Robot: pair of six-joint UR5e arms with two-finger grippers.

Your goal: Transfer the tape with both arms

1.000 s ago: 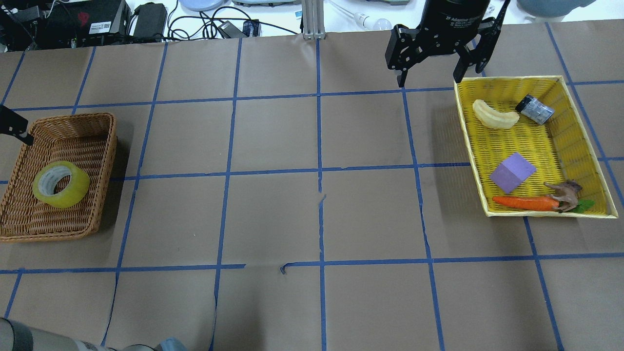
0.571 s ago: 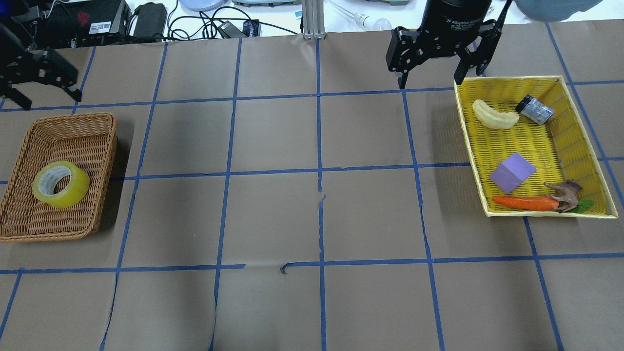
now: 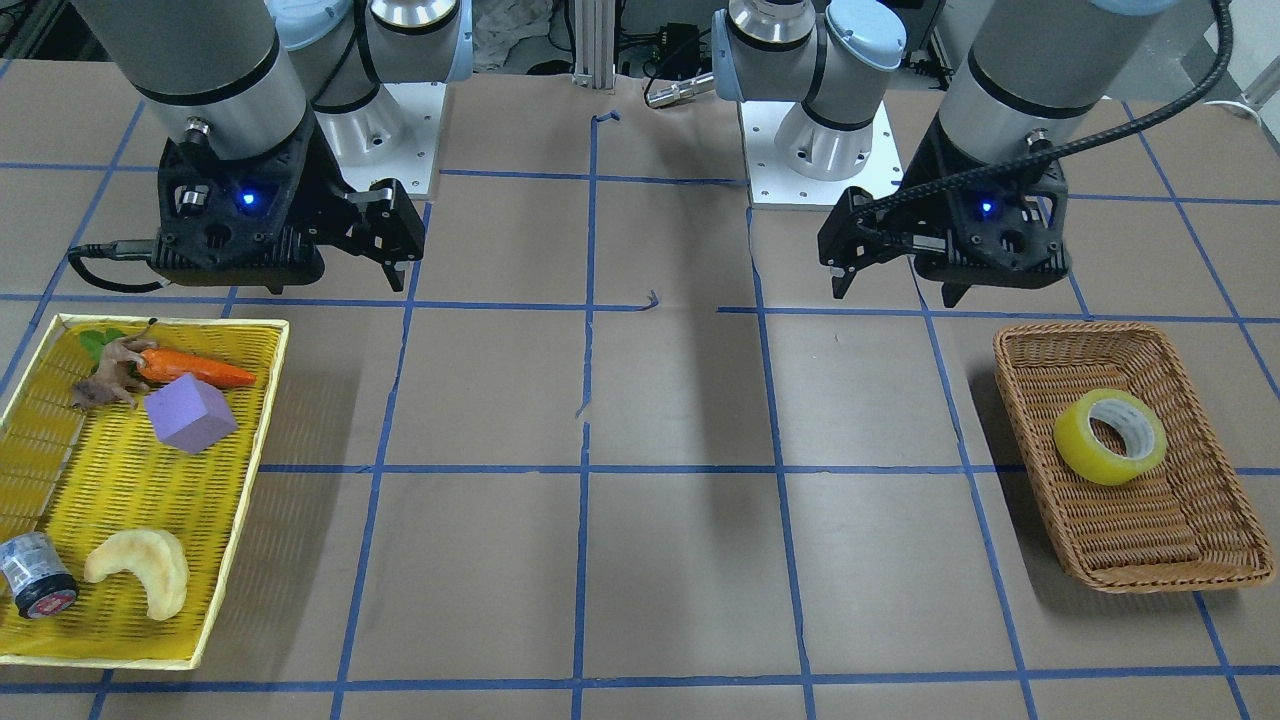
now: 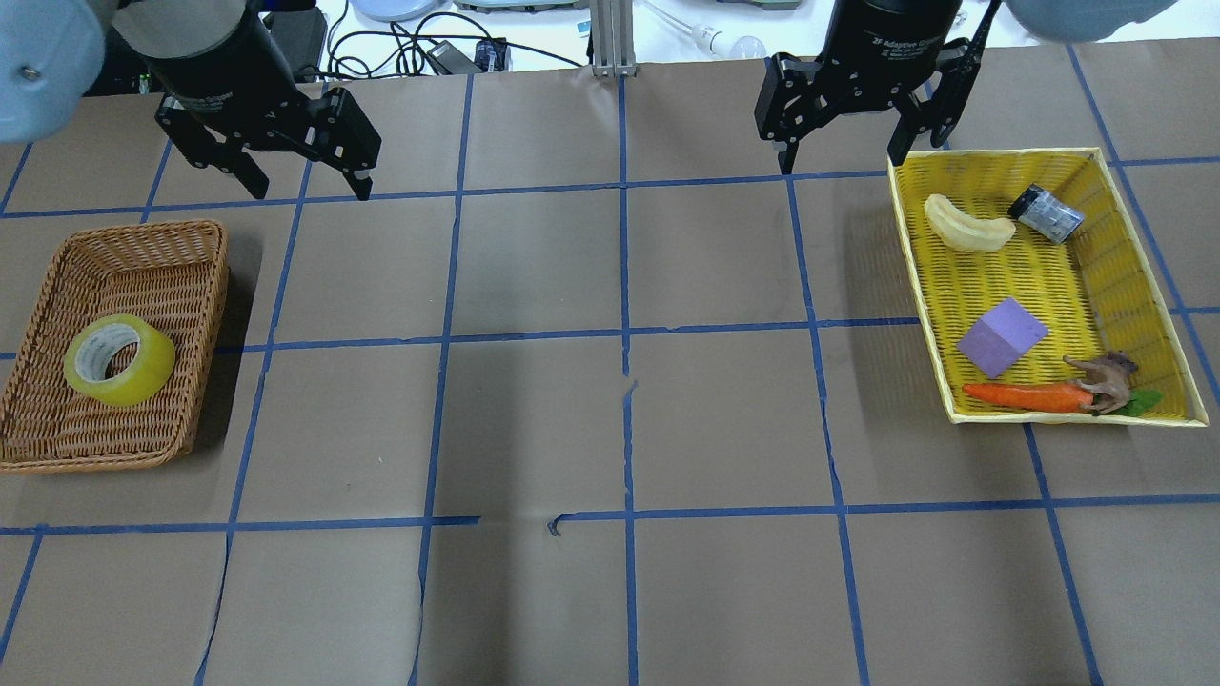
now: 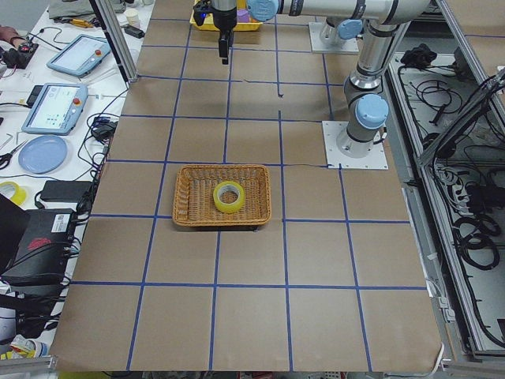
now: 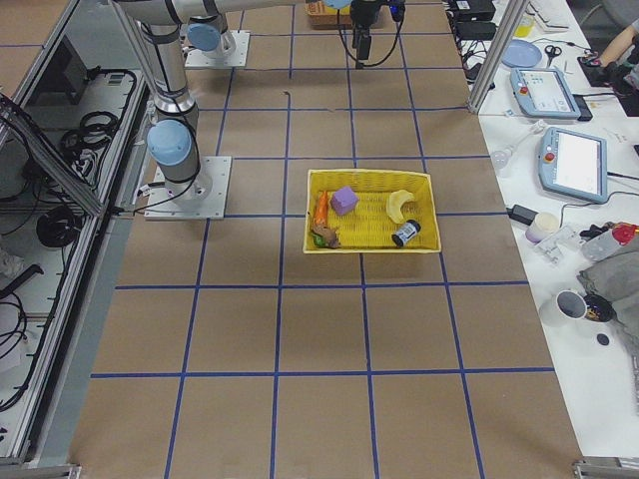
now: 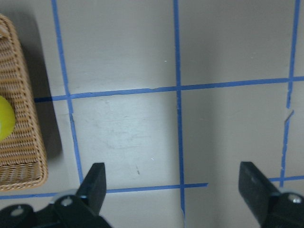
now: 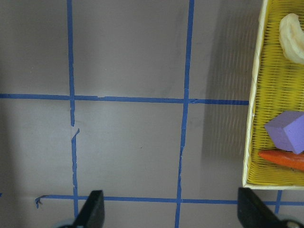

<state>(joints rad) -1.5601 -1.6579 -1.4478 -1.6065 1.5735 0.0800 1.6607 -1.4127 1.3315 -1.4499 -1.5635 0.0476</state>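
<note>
The tape (image 4: 119, 360), a yellowish roll with a whitish core, lies in the brown wicker basket (image 4: 143, 250) at the table's left. It also shows in the front view (image 3: 1110, 437) and the left-side view (image 5: 229, 197), and as a yellow sliver in the left wrist view (image 7: 4, 124). My left gripper (image 4: 310, 186) is open and empty, above the table beyond the basket and to its right. My right gripper (image 4: 841, 157) is open and empty, near the far left corner of the yellow tray (image 4: 1039, 276).
The yellow tray holds a pale curved piece (image 4: 967, 224), a small grey roll (image 4: 1046, 212), a purple cube (image 4: 1001, 335), a carrot (image 4: 1025, 395) and a toy animal (image 4: 1106, 376). Cables and devices lie beyond the table's far edge.
My left gripper has swung in from the left edge to the far side of the table, right of the basket. The right gripper and the tape have stayed put.
</note>
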